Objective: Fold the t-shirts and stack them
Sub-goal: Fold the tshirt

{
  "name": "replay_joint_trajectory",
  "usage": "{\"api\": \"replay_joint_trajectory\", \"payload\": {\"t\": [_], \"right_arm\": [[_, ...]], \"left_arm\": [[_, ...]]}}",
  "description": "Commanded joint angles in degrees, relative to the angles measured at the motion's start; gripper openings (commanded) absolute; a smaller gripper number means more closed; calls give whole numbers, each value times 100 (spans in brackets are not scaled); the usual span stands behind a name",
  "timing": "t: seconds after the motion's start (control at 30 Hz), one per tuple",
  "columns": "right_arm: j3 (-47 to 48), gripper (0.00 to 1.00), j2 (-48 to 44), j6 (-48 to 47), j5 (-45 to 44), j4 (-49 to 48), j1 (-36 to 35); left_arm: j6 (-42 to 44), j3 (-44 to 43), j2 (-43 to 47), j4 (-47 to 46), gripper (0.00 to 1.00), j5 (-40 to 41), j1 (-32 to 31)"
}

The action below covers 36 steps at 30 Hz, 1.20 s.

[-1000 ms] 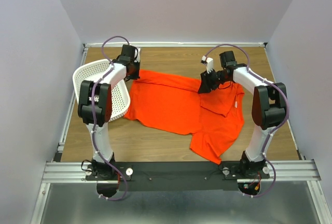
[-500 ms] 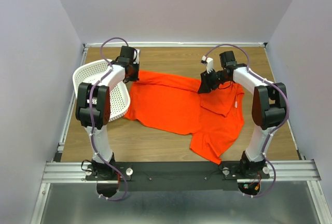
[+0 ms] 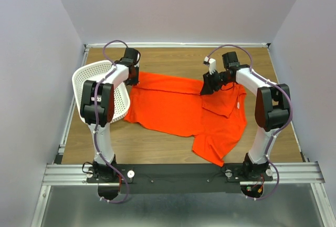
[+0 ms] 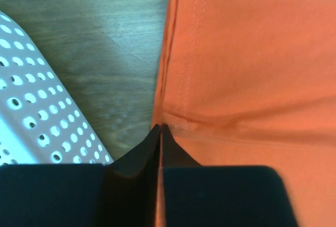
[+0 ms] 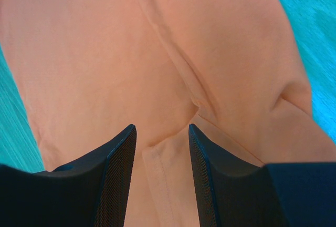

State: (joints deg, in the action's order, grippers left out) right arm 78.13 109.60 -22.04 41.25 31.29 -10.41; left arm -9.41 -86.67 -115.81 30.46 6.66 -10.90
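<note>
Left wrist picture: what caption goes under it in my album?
Jaws pinching the orange t-shirt at its edge, white basket alongside.

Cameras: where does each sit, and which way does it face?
Top external: above and behind, looking down; left arm, right arm, bright orange-red cloth t-shirt, white perforated plastic basket.
Left wrist: down past left gripper pinching shirt hem.
Right wrist: down between open right gripper fingers at shirt.
All share the shirt; top and left wrist, basket.
</note>
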Motion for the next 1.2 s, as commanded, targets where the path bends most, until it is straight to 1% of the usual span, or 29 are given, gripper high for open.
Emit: {"api": "replay_joint_trajectory", "payload": {"t": [0.0,0.03,0.07,0.13,0.2,0.3,0.37,0.4,0.43,0.47,0.5,0.53,0.57,0.6,0.63,0.67,0.7,0.8,0.93,1.0,1.03,1.07,1.17], "right_arm": [[62,53,-62,-2,6,141,22],[62,53,-70,-10,5,149,22],[71,53,-62,-28,14,158,22],[80,53,-62,-54,-12,176,22],[80,53,-123,-116,-56,193,22],[80,53,-430,-160,-205,211,66],[71,53,-632,-81,-302,202,188],[62,53,-851,50,-337,202,398],[10,53,-957,103,-303,167,565],[-8,53,-1054,191,-233,167,767],[-52,53,-1159,235,-188,124,1195],[-78,52,-1186,296,-258,80,1408],[-96,52,-1195,375,-380,18,1602],[-131,52,-1135,507,-529,-78,1935],[-140,52,-1082,560,-609,-131,2077],[-123,52,-994,848,-758,-184,2183],[-105,52,-880,955,-916,-202,2323],[-192,52,-467,1140,-1049,-491,2553],[-140,52,-177,1343,-1058,-659,2659],[-88,51,8,1456,-891,-677,2659],[-52,49,130,1570,-839,-703,2659],[-26,47,132,1571,-847,-712,2659],[80,47,377,1790,-900,-782,2659]], "left_arm": [[-79,-183,-38,232,29,284,-18],[-79,-183,5,215,33,284,-27],[-61,-175,49,198,40,284,-27],[-61,-157,277,101,45,275,-27],[-87,-131,479,5,47,179,-27],[-79,1,1146,-347,48,-145,-27],[-96,132,1437,-742,49,-331,-18],[-96,325,1586,-874,52,-462,-27],[-122,466,1927,-1205,53,-533,-27],[-166,615,2104,-1392,58,-595,-18],[-193,939,2420,-1759,60,-604,-18],[-219,1116,2562,-1954,63,-587,-9],[-376,1274,2685,-2173,70,-560,34],[-482,1563,2799,-2611,72,-621,87],[-596,1661,2775,-2798,74,-656,140],[-823,1689,2679,-2913,75,-1066,210],[-913,1532,2530,-2940,75,-1200,350],[-1124,1031,1556,-2791,71,-1596,579],[-1168,863,1009,-2923,71,-1702,729],[-1168,723,798,-2914,69,-1851,782],[-1177,679,631,-2914,68,-1869,808],[-1169,643,551,-2905,68,-1887,817],[-1168,494,270,-2870,64,-2045,817]]}}
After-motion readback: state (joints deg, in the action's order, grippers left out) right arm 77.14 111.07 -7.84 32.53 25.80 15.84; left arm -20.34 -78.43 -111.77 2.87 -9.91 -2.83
